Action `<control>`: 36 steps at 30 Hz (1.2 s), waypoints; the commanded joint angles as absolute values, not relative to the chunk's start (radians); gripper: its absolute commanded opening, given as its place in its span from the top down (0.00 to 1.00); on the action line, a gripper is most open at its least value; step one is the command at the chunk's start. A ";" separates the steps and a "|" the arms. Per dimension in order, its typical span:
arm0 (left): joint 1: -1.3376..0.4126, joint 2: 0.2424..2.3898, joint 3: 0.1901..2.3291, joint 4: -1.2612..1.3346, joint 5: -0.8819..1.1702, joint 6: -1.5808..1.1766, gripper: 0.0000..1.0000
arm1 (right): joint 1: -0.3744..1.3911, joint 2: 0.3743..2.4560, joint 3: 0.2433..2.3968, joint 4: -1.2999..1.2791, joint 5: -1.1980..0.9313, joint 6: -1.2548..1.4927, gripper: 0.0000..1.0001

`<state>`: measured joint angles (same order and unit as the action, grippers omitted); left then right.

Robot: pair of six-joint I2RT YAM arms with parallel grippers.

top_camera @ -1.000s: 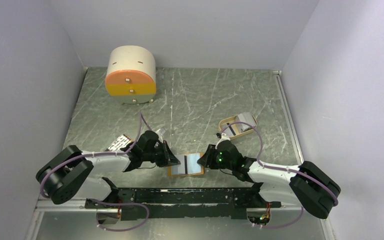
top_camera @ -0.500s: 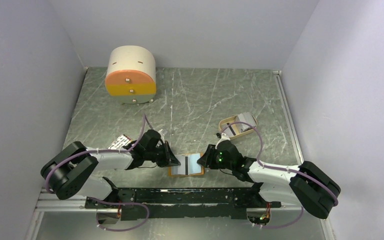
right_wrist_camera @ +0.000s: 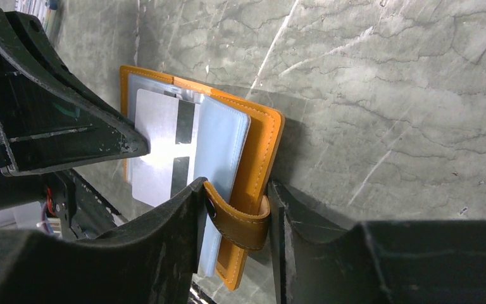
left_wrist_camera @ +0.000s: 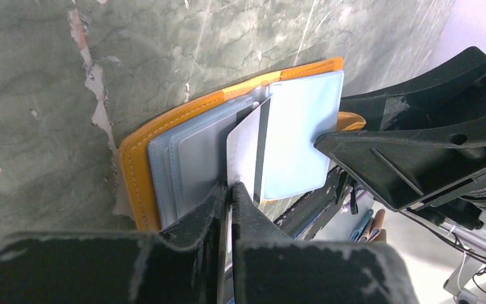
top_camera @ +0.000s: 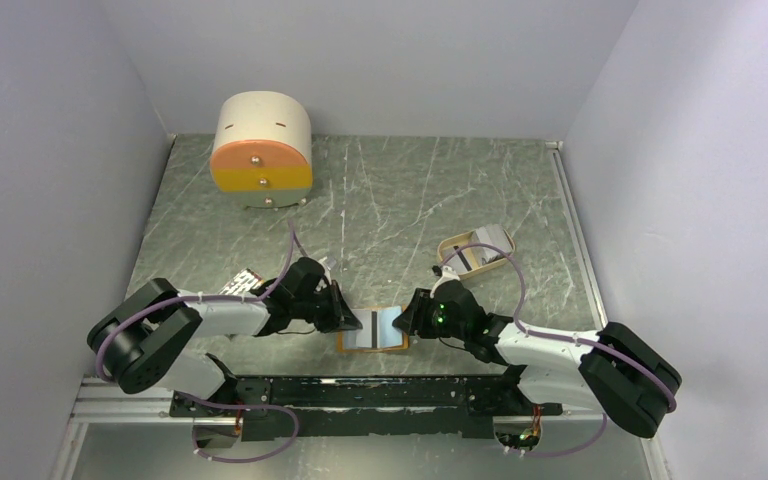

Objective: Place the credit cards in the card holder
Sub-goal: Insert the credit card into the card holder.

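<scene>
Your left gripper (left_wrist_camera: 230, 197) is clamped tight on one credit card (left_wrist_camera: 243, 145), whose far end is over the middle of the open card holder (left_wrist_camera: 140, 174). The holder lies flat on the table (top_camera: 400, 190) by the near edge, between both arms. Your right gripper (right_wrist_camera: 236, 193) is half apart, astride the snap tab (right_wrist_camera: 243, 225); can't tell if it pinches.

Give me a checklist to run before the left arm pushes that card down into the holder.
1. Left gripper shut on the credit card: ok.
2. Card holder lying open on the table: ok.
3. Card's leading edge inside a pocket: cannot tell.
4. Right gripper straddling the snap tab: ok.
5. Right gripper's hold firm enough to steady the holder: cannot tell.
</scene>
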<state>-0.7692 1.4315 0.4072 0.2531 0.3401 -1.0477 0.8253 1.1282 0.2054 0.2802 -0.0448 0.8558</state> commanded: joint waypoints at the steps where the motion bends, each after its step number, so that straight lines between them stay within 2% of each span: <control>1: -0.768 1.434 0.424 0.187 0.268 -1.039 0.91 | 0.821 1.131 0.185 0.216 -0.037 0.846 0.57; 10: -0.769 1.434 0.430 0.144 0.241 -1.065 0.91 | 0.822 1.121 0.177 0.210 -0.034 0.849 0.54; 16: -0.769 1.446 0.432 0.180 0.292 -1.053 0.91 | 0.821 1.124 0.175 0.213 -0.032 0.852 0.51; 20: -0.772 1.438 0.423 0.169 0.307 -1.057 0.85 | 0.821 1.128 0.170 0.219 -0.038 0.854 0.48; 24: -0.774 1.416 0.419 0.158 0.308 -1.058 0.75 | 0.822 1.124 0.170 0.222 -0.038 0.856 0.48; 28: -0.784 1.430 0.441 0.141 0.308 -1.048 0.71 | 0.821 1.130 0.177 0.225 -0.038 0.853 0.50; 34: -0.800 1.464 0.463 0.129 0.319 -1.044 0.71 | 0.821 1.144 0.172 0.237 -0.044 0.853 0.52; 36: -0.801 1.465 0.461 0.127 0.315 -1.049 0.68 | 0.821 1.151 0.171 0.244 -0.048 0.853 0.52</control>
<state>-0.7887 1.4410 0.4519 0.1886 0.3187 -1.0653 0.8257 1.1252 0.2016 0.2916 -0.0528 0.8600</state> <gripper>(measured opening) 0.292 0.484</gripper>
